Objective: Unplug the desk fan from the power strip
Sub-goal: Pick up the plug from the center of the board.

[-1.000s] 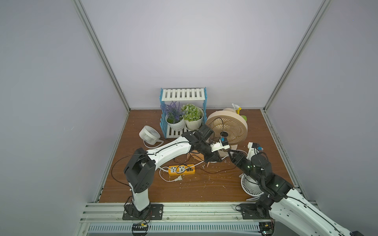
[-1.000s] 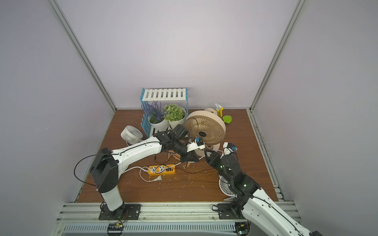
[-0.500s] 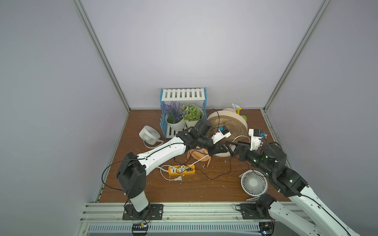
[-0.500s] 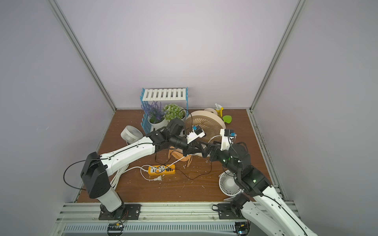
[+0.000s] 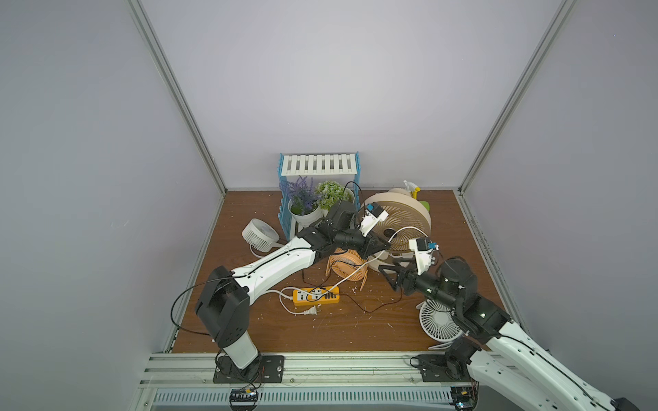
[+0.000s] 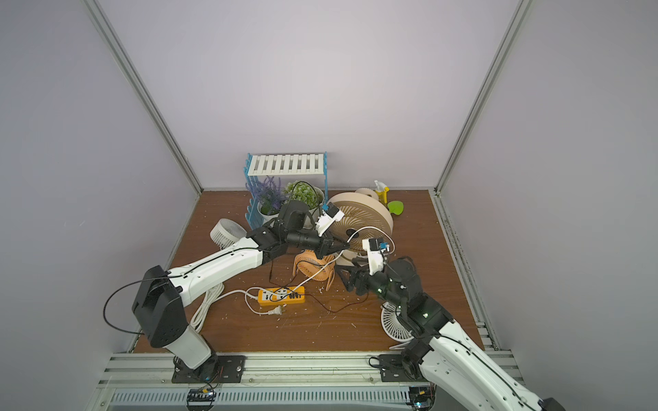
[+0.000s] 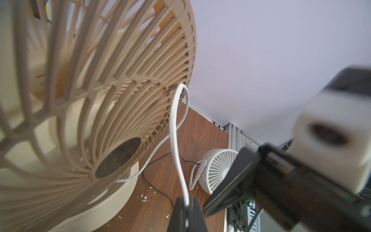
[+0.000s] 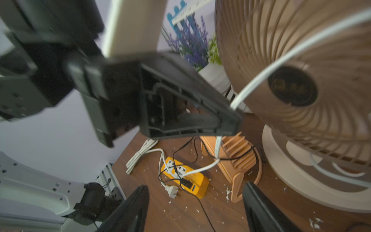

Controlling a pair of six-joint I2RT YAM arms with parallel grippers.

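The big beige desk fan stands at the back. Its white cord loops up in front of the grille. My left gripper is shut on that cord, held in the air. From there the cord drops to the orange-yellow power strip on the floor. I cannot tell whether its end sits in a socket. My right gripper hangs open and empty just below the left one.
A small orange fan stands under the left gripper. One small white fan sits under my right arm, another at the left. A blue-white shelf with potted plants is at the back. A loose white plug and a thin black cable lie on the floor.
My left gripper has risen and moved back with the white cord, lifting it off the floor. My right gripper has risen a little and moved slightly to the left.
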